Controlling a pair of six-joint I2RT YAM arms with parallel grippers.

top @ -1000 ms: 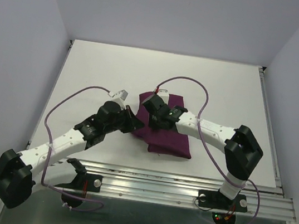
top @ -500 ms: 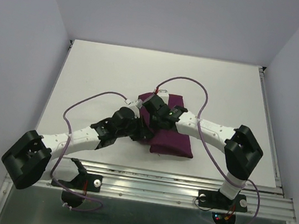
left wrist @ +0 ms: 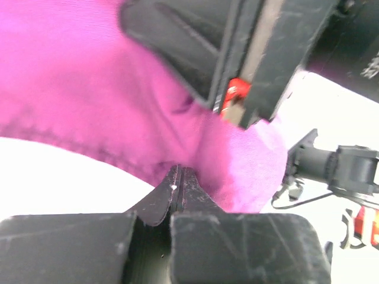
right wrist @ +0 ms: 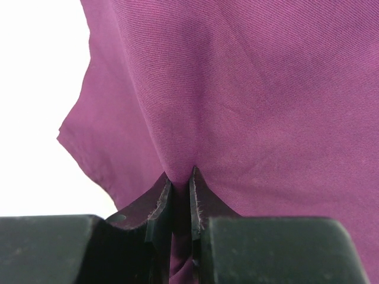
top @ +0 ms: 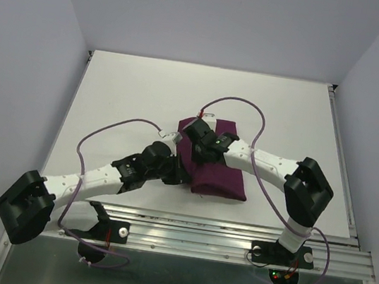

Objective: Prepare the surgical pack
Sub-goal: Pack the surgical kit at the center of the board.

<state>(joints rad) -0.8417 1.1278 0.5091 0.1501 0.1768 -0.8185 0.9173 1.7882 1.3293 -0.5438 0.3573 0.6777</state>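
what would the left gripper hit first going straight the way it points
The surgical pack: the left gripper seems shut on its edge. The right gripper sits just beyond, depth unclear.

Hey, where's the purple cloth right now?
In the top view the purple cloth lies folded near the middle of the white table, between the two arms. The left gripper pinches its left edge, the right gripper its top.

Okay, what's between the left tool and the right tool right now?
Only the purple cloth. The left wrist view shows a bunched fold of it running from the left tool's shut tips up to the right tool.
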